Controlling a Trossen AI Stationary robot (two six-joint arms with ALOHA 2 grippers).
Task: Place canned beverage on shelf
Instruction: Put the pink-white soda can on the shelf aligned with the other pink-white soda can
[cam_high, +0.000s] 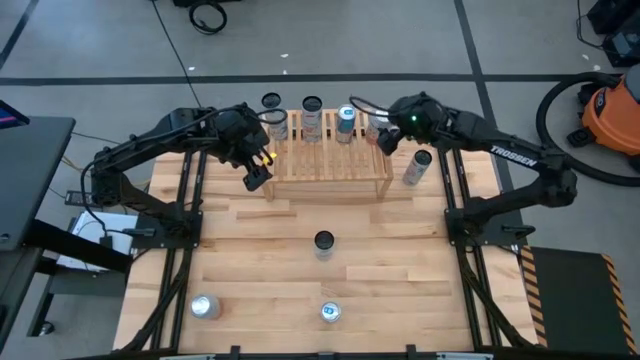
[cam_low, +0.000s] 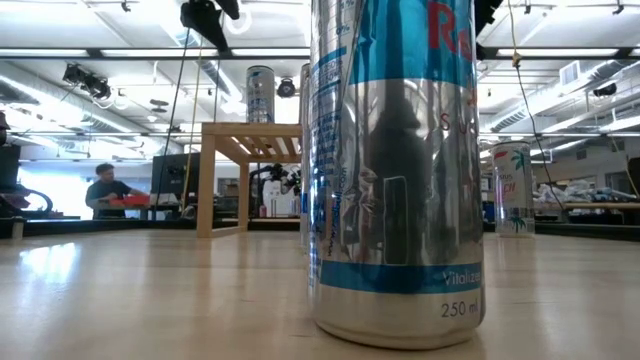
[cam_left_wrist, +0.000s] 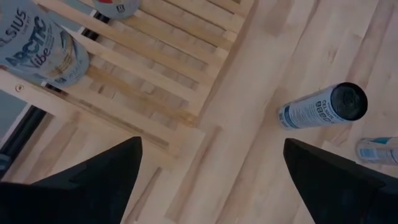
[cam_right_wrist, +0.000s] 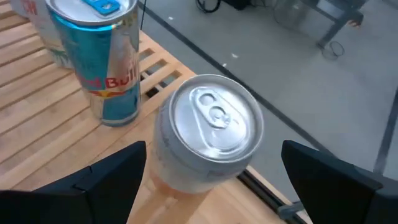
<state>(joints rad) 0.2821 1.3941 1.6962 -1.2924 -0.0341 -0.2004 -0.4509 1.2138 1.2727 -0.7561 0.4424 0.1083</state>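
From above we saw both grippers, left (cam_high: 258, 176) and right (cam_high: 384, 140), over the shelf (cam_high: 330, 172), jaws apart. Only the right wrist view showed a silver can (cam_right_wrist: 208, 134) between its fingers, ungripped.

One camera hangs above and looks straight down on the whole table (cam_high: 320, 300), both arms and the wooden shelf (cam_high: 330, 160). Another sits at tabletop height, so near a silver-blue can (cam_low: 395, 170) that it fills the frame's height, facing the room beyond. Each wrist camera looks down past its own dark fingers (cam_left_wrist: 81, 186) at the shelf's slats (cam_left_wrist: 149, 68); the shelf shows in all four views.
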